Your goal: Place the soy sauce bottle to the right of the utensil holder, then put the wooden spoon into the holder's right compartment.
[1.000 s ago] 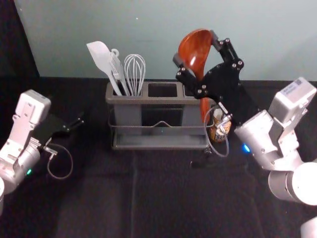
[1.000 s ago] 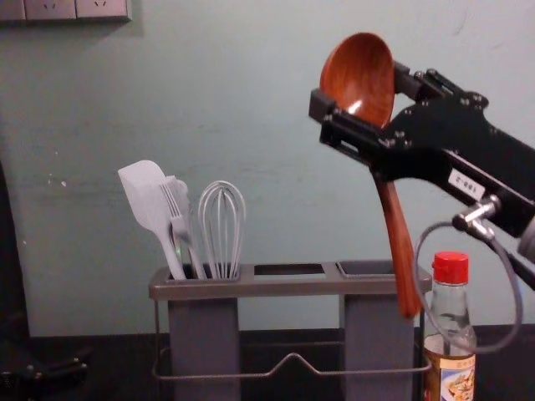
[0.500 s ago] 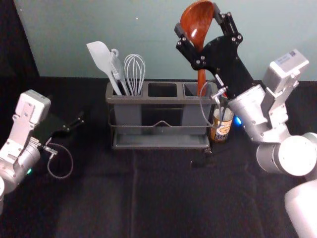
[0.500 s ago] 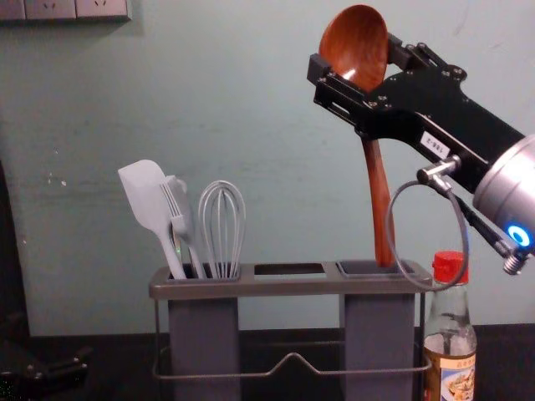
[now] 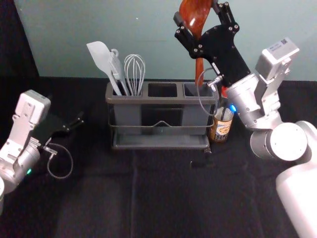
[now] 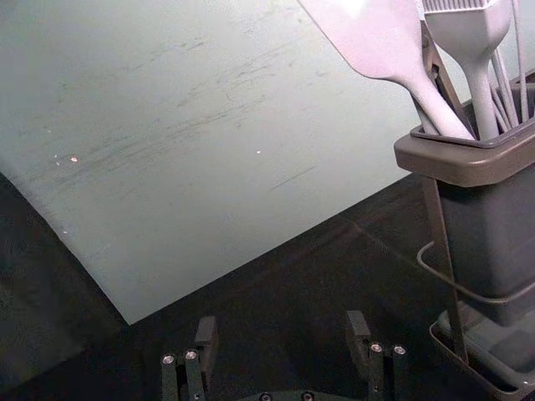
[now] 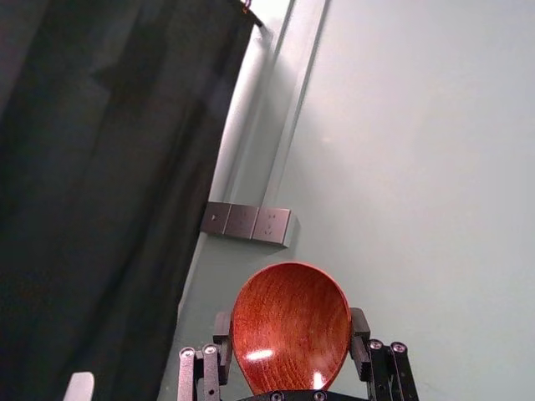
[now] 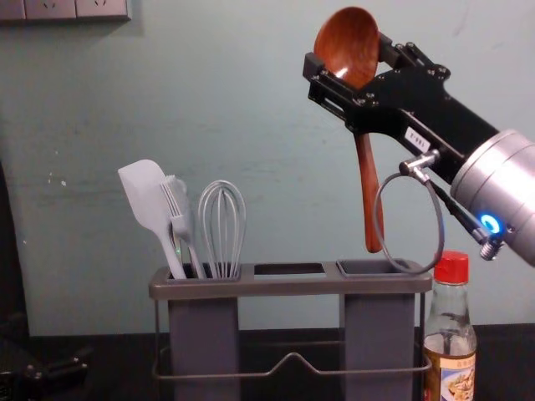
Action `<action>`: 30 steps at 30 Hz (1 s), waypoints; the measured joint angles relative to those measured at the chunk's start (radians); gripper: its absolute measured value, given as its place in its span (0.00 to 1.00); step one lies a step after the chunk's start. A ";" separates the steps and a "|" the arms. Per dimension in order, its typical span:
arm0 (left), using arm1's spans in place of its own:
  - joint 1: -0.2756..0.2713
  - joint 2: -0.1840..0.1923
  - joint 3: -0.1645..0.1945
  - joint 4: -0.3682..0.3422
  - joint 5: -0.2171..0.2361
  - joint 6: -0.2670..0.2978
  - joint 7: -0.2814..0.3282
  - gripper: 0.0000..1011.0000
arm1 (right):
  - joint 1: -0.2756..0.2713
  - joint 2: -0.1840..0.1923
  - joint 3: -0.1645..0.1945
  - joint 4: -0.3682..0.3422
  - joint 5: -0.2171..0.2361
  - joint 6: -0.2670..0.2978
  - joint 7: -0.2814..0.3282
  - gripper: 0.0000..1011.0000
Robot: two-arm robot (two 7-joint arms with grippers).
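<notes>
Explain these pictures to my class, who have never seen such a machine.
This is a two-armed robot. One picture looks down from its head, one forward from its chest, one from each wrist. On the black cloth stand a utensil holder, with a spatula and whisk in its left compartment, and, to its right, a soy sauce bottle. The right tool grips a wooden spoon by its bowl, above the holder's right compartment. The left tool is open, left of the holder.

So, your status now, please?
Right gripper holds wooden spoon above holder's right compartment; nothing seen inside. Soy sauce bottle right of holder. Left gripper parked left, open.
</notes>
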 joint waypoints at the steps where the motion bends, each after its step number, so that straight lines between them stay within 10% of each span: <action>1: 0.000 0.000 0.000 0.000 0.000 0.000 0.000 0.99 | 0.007 -0.003 0.000 0.016 0.000 -0.008 0.001 0.83; 30: 0.000 0.000 0.000 0.000 0.000 0.000 0.000 0.99 | 0.042 -0.054 0.018 0.215 0.005 -0.124 0.030 0.83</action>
